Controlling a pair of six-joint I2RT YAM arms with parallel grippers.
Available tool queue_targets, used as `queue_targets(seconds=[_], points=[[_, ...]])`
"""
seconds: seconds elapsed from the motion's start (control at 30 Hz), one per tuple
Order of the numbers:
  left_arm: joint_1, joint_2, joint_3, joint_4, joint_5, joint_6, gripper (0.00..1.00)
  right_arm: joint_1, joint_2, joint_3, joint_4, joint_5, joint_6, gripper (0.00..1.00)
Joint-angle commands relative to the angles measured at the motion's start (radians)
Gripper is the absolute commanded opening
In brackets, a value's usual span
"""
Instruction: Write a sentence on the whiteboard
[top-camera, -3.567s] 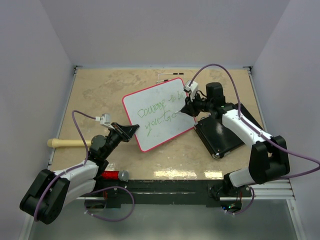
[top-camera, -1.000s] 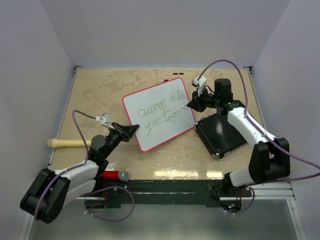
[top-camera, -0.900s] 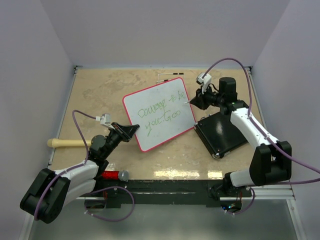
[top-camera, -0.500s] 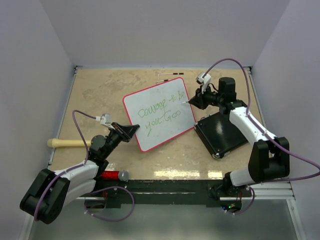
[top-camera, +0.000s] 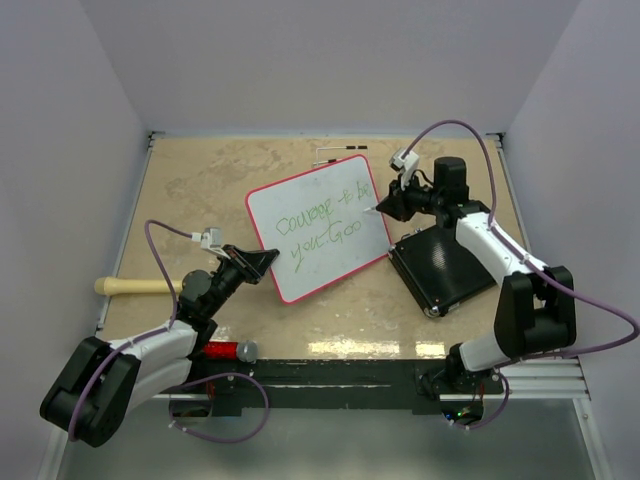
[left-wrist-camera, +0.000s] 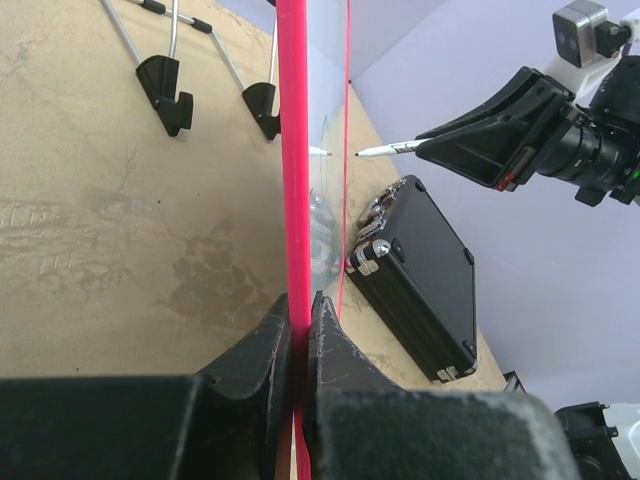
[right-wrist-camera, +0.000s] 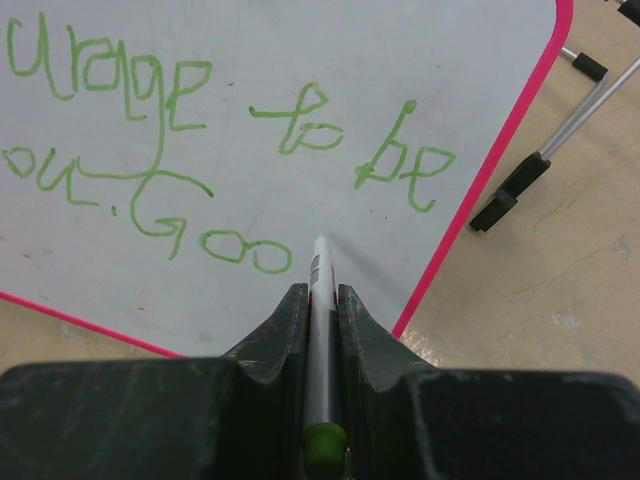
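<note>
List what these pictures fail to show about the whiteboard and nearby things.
- Right wrist view: the first letters on the whiteboard are cut off by the left edge.
- Left wrist view: the board is edge-on, its writing unreadable.
- Top view: the red object at the near edge is too small to identify.

Glossy, smooth whiteboard with red plastic rim; mottled stone-look bench; matt black case with shiny metal latches

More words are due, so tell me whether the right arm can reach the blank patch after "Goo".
Probably yes: the marker in the right hand points at that patch of the whiteboard from close by, with nothing between them.
</note>
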Motion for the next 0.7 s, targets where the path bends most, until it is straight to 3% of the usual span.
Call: queue_targets(seconds=[0.0, 0.67], points=[[-0.012, 0.015, -0.047, -0.005, 0.102, 0.090, 0.00, -0.002, 0.020, 0.031, 0.015, 0.014, -0.022, 0.00], [-0.012, 0.024, -0.051, -0.001, 0.107, 0.090, 0.00, -0.002, 0.043, 0.062, 0.029, 0.008, -0.014, 0.00]])
